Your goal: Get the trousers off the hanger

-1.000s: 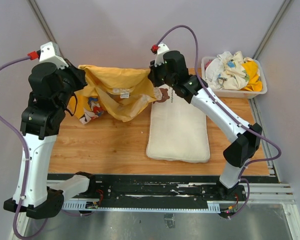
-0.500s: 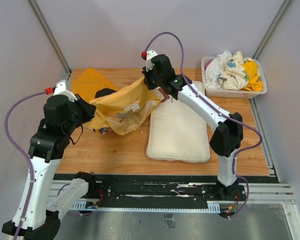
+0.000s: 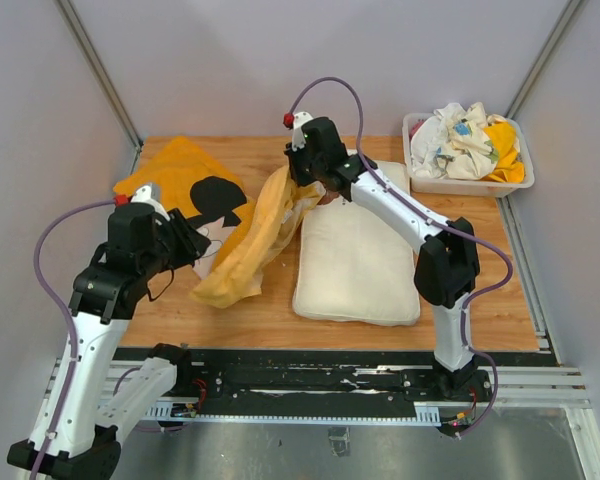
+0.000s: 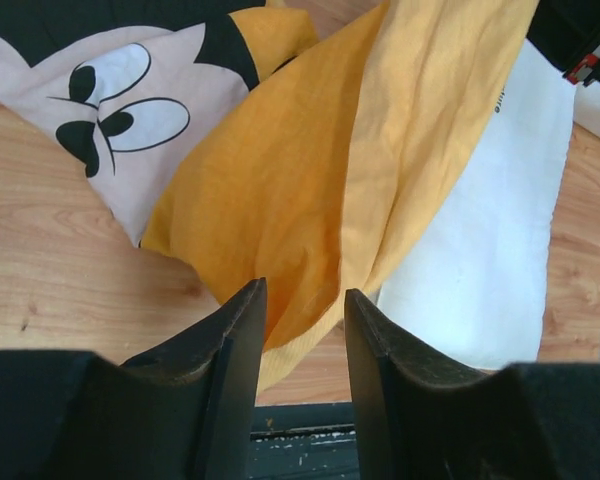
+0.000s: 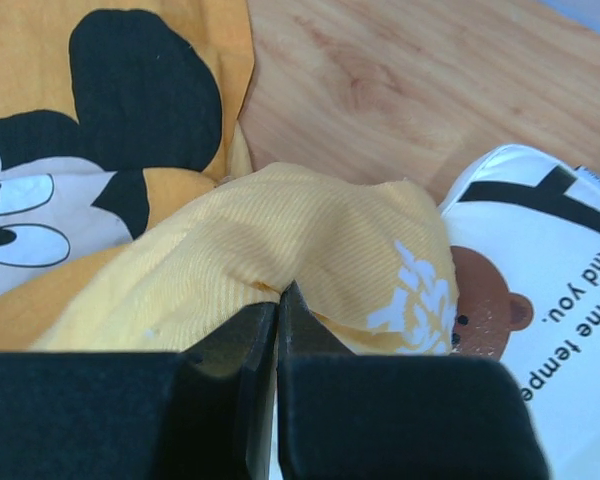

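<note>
The yellow trousers (image 3: 255, 235) hang in the middle of the picture and slope down to the lower left. The right gripper (image 5: 277, 300) pinches their top fold with its fingers pressed tight. The left gripper (image 4: 300, 292) has its fingers spread and holds nothing. A white pillow (image 3: 358, 262) lies just to the right.

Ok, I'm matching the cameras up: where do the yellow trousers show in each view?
Top external: yellow trousers left of centre, beside the pillow.
Left wrist: trousers fill the middle.
Right wrist: trousers at centre, pinched in the right tool.
Shared landmark: mouse-face print.
</note>
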`<state>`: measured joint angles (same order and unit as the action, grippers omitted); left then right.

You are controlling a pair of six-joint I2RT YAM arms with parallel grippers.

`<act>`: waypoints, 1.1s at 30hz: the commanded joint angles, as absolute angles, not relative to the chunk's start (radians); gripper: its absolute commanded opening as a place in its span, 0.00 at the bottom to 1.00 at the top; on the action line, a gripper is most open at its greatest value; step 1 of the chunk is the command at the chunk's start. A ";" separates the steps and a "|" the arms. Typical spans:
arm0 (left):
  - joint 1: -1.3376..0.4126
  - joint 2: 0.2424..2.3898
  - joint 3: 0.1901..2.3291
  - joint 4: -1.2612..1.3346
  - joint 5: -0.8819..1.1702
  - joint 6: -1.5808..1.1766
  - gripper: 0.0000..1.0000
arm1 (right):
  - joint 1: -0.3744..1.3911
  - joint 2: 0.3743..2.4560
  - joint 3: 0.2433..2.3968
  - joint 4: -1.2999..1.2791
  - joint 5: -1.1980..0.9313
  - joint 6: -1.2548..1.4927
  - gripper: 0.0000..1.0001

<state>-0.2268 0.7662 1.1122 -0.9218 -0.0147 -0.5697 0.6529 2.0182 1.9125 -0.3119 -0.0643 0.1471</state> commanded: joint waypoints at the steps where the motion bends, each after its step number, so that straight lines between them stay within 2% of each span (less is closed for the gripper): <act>1: -0.235 0.798 1.114 -0.863 0.004 -0.553 0.42 | 0.672 2.010 1.886 -0.285 -0.115 0.157 0.01; 12: -0.246 0.966 1.023 -0.567 0.107 -0.567 0.48 | 0.694 2.016 1.852 -0.299 -0.108 0.154 0.01; 30: -0.577 1.298 0.922 -0.261 0.017 -0.670 0.54 | 0.664 2.025 1.901 -0.345 -0.089 0.166 0.01; 33: -0.618 1.341 0.930 -0.246 -0.018 -0.675 0.58 | 0.654 2.022 1.898 -0.350 -0.091 0.170 0.01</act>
<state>-0.5732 1.3094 0.9230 -0.3237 0.0338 -0.6556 0.6785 2.0224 1.8660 -0.3264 -0.1009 0.1566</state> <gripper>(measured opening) 0.555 0.011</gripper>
